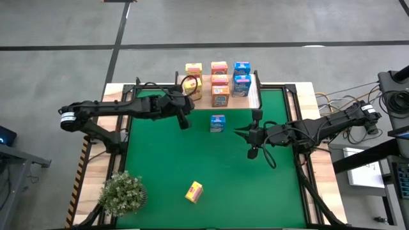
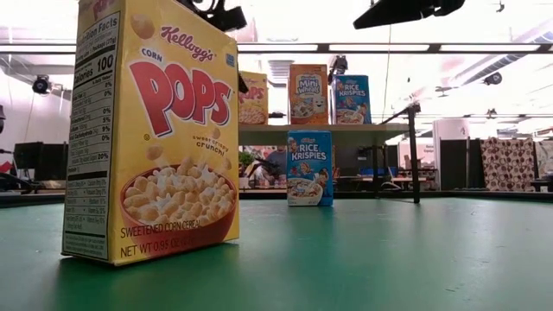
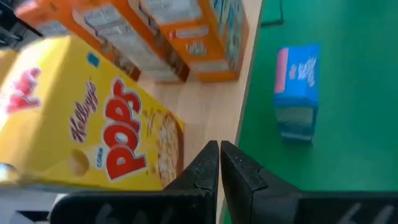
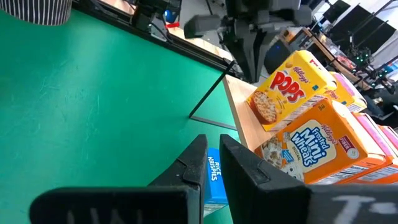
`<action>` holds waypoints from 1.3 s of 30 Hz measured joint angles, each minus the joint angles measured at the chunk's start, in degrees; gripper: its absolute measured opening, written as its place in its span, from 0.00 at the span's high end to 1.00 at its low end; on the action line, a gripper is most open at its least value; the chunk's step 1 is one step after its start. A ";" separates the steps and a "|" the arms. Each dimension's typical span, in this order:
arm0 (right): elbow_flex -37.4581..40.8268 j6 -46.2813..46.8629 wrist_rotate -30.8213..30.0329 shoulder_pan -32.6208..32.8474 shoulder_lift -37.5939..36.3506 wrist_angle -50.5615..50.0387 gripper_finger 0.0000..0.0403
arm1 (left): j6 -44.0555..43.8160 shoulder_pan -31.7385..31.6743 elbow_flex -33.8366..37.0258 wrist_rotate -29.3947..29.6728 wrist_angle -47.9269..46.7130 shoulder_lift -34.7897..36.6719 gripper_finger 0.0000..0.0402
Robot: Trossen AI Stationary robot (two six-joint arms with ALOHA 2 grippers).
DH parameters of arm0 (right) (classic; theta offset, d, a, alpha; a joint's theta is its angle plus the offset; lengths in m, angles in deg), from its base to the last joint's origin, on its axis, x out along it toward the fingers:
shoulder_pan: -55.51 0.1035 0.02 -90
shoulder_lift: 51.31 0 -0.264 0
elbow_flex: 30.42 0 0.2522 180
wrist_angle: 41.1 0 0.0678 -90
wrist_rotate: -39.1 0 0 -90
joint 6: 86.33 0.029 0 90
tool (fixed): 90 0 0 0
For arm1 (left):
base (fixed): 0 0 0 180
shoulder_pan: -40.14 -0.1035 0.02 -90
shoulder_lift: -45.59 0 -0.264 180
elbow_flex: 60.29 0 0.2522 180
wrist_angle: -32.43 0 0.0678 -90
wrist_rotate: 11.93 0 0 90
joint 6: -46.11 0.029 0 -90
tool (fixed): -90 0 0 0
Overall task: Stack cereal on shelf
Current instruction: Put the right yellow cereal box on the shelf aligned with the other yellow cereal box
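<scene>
The left gripper point(image 1: 185, 121) hung over the front left edge of the shelf point(image 1: 203, 103), its fingers pressed together and holding nothing, just beside a yellow box point(image 3: 93, 124) that stood tilted on the plank. The right gripper point(image 1: 251, 134) waited over the green mat point(image 1: 192, 160) to the right of a blue box point(image 1: 217, 123); its fingers were nearly pressed together too and, as far as could be seen, gripped nothing.

Seven boxes appeared to be on the shelf already: yellow on the left, orange point(image 1: 220, 96) in the middle, blue point(image 1: 241, 84) on the right. Two remained on the mat: the blue box standing just in front of the shelf, and another yellow box point(image 1: 193, 191) well apart near the front edge, not far from a potted plant point(image 1: 123, 193).

The step in hand seemed to be squaring up the yellow box or leaving it. To do that well, the left arm would likely lift clear before swinging away, so its closed fingers did not catch the tilted box. For the blue box, the right gripper would need to spread its fingers first, descend over the narrow sides, and place it in the blue column without nudging the neighbours.
</scene>
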 joint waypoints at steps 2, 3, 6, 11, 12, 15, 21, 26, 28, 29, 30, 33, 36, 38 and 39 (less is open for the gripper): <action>0.00 0.02 0.00 0.00 0.00 0.02 0.92 | 0.77 -0.42 0.01 0.95 -0.28 -0.74 1.00; 0.00 0.00 0.00 0.00 0.00 0.02 0.92 | 1.04 -0.65 0.03 2.15 -0.35 -1.17 1.00; 0.01 0.08 0.00 0.00 0.00 0.04 0.92 | 1.32 -1.27 0.03 6.62 -0.27 -2.59 1.00; 0.02 0.09 0.00 0.00 0.02 0.04 0.92 | 1.47 -1.79 0.05 9.01 0.46 -4.43 1.00; 0.02 0.09 0.00 0.00 0.00 0.04 0.92 | 1.62 -1.89 0.05 9.02 0.63 -4.65 1.00; 0.02 0.09 0.00 0.00 0.02 0.04 0.92 | 1.62 -2.28 0.05 9.08 1.17 -5.01 1.00; 0.02 0.09 0.00 0.00 0.02 0.04 0.92 | 2.60 -3.26 0.04 9.16 3.47 -5.01 1.00; 0.07 0.09 0.00 0.00 0.02 0.04 0.92 | 3.79 -3.81 0.03 9.13 4.44 -5.01 1.00; 0.11 0.08 0.00 0.00 0.02 0.02 0.92 | 4.16 -3.83 0.01 9.15 4.49 -4.78 1.00; 0.13 0.08 0.00 0.00 0.02 0.02 0.92 | 4.18 -3.80 0.01 9.12 4.49 -4.55 1.00; 0.13 0.09 0.00 0.00 0.02 0.02 0.92 | 4.18 -3.61 0.01 9.08 4.43 -4.20 1.00; 0.22 0.05 -0.01 -0.01 0.02 0.02 0.92 | 4.18 -2.26 -0.01 9.08 3.53 -2.35 1.00; 0.29 -0.03 0.00 0.00 0.04 0.02 0.92 | 4.20 -0.87 -0.06 8.95 1.90 0.32 1.00; 0.31 -0.04 -0.02 0.00 0.04 0.02 0.92 | 4.44 -0.20 -0.06 8.96 -1.05 2.59 1.00; 0.33 -0.08 -0.02 0.00 0.04 0.00 0.92 | 4.55 0.01 -0.08 8.98 -2.85 3.67 1.00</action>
